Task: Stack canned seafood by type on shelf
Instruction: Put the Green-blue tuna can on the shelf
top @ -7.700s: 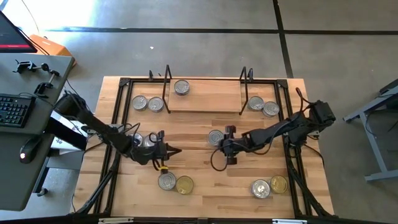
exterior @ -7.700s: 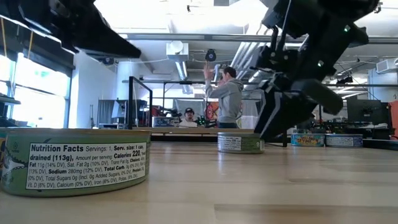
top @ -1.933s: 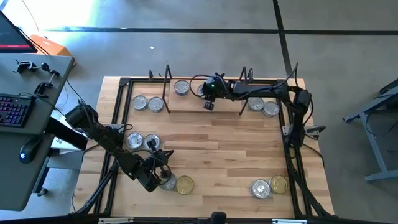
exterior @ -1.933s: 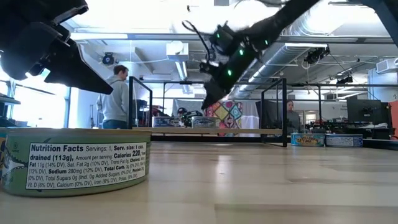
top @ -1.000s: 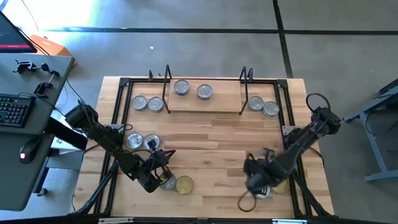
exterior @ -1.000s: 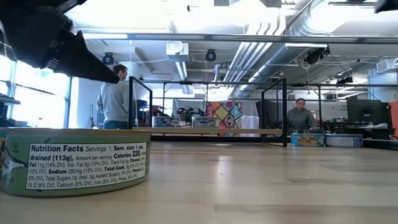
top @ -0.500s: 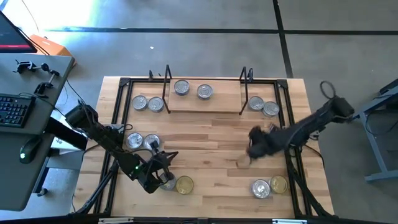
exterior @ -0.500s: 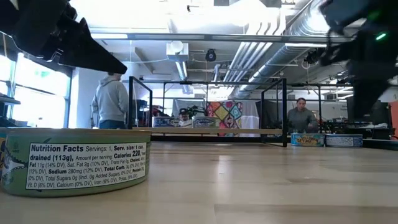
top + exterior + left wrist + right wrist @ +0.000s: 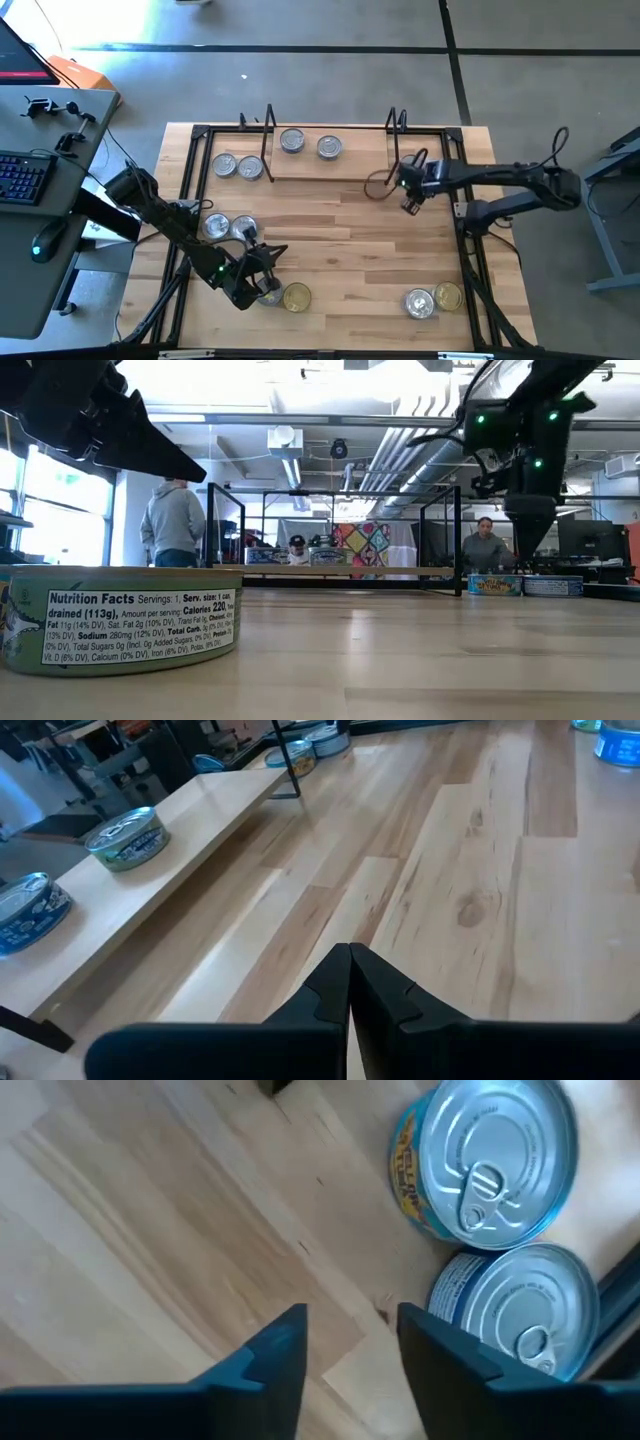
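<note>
We look down on the table [image 9: 330, 230] and see the shelf [image 9: 330, 165], a light board between two black wire frames [image 9: 268, 135], lying along the far edge with two silver-lidded tins [image 9: 292, 141] standing side by side on its left half, slightly apart. Our right gripper [image 9: 410, 195] hangs over the bare wood just in front of the shelf's right wire end, its fingers [image 9: 275, 1355] parted with only table showing between them, so it grasps nothing. In the right wrist view, two silver-lidded tins sit close together just beyond those fingers, one with a yellow and blue label [image 9: 487, 1165] and one with a blue label [image 9: 520, 1315]; from above they match the pair of tins [image 9: 424, 170] lying on the table just outside the shelf's right end. Our left gripper [image 9: 262, 262] is held well above the near left of the table, its fingers [image 9: 350, 990] pressed together and holding nothing. A silver tin [image 9: 268, 292], partly hidden by it, lies just beside it, touching a gold-lidded tin [image 9: 296, 296]. Two more silver tins [image 9: 228, 227] lie under the left arm, another pair [image 9: 237, 166] outside the shelf's left end, and a silver and gold pair [image 9: 432, 299] at the near right. In the low view a green-labelled tin [image 9: 120, 618] fills the near left, and people [image 9: 172, 525] stand in the room behind the table.
</note>
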Robot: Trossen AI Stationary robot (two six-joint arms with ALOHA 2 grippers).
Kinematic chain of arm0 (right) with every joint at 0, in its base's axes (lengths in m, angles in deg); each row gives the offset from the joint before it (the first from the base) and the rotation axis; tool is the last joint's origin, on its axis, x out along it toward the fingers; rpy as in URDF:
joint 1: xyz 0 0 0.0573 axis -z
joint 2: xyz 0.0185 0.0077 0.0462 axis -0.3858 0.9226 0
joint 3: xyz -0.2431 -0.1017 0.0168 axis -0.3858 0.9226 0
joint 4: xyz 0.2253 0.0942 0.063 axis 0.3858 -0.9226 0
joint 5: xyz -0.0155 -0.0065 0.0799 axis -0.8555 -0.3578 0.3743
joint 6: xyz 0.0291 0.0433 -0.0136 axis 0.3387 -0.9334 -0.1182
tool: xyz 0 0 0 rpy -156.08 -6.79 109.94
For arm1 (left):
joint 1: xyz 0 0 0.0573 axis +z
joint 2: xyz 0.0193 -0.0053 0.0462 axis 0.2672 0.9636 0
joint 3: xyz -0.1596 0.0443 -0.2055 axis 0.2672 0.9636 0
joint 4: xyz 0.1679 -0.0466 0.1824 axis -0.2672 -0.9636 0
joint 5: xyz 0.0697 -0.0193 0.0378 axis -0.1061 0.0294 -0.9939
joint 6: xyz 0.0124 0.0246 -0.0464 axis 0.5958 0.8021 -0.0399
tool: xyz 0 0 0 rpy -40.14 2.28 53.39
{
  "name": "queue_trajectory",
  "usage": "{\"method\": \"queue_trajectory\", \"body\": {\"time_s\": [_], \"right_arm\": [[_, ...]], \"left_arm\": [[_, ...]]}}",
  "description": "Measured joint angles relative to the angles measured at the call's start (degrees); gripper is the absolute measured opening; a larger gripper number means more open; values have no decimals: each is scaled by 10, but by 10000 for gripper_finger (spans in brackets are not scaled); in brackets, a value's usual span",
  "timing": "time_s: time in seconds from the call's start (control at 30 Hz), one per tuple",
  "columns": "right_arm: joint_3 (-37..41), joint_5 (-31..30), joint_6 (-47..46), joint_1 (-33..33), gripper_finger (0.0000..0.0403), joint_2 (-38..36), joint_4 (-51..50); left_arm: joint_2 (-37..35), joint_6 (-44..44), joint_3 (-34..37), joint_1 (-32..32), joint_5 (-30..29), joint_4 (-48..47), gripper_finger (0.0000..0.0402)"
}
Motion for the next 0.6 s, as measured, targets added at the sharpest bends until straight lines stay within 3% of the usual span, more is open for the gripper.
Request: {"method": "queue_trajectory", "body": {"time_s": [0.2,0.3,0.6], "right_arm": [[0,74,49,43,180,1,47],[-16,110,137,34,181,1,59],[-23,44,285,17,181,3,45]], "left_arm": [[0,0,0,0,0,0,0],[0,0,0,0,0,0,0],[0,0,0,1,0,3,0]]}}
